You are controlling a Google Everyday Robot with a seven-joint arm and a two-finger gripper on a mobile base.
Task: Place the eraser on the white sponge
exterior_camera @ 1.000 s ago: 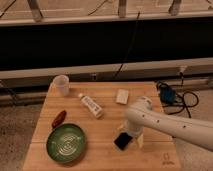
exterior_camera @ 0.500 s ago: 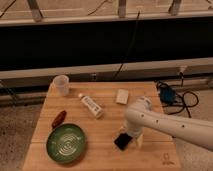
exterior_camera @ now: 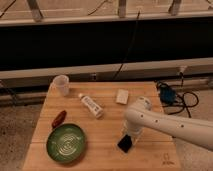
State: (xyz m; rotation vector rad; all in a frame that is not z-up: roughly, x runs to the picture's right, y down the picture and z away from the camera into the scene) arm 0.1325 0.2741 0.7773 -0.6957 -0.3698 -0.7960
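Camera view: on the wooden table (exterior_camera: 105, 135), the robot's white arm (exterior_camera: 170, 125) reaches in from the right, its gripper (exterior_camera: 131, 139) set low on the black eraser (exterior_camera: 125, 144) near the front edge. The arm has hardly moved, but the block has turned and shifted slightly over the past second. Whether the gripper has clenched on the eraser cannot be told from here. The white sponge (exterior_camera: 122, 96) lies well apart toward the table's back edge, bare on top, so the lift and carry look still to come.
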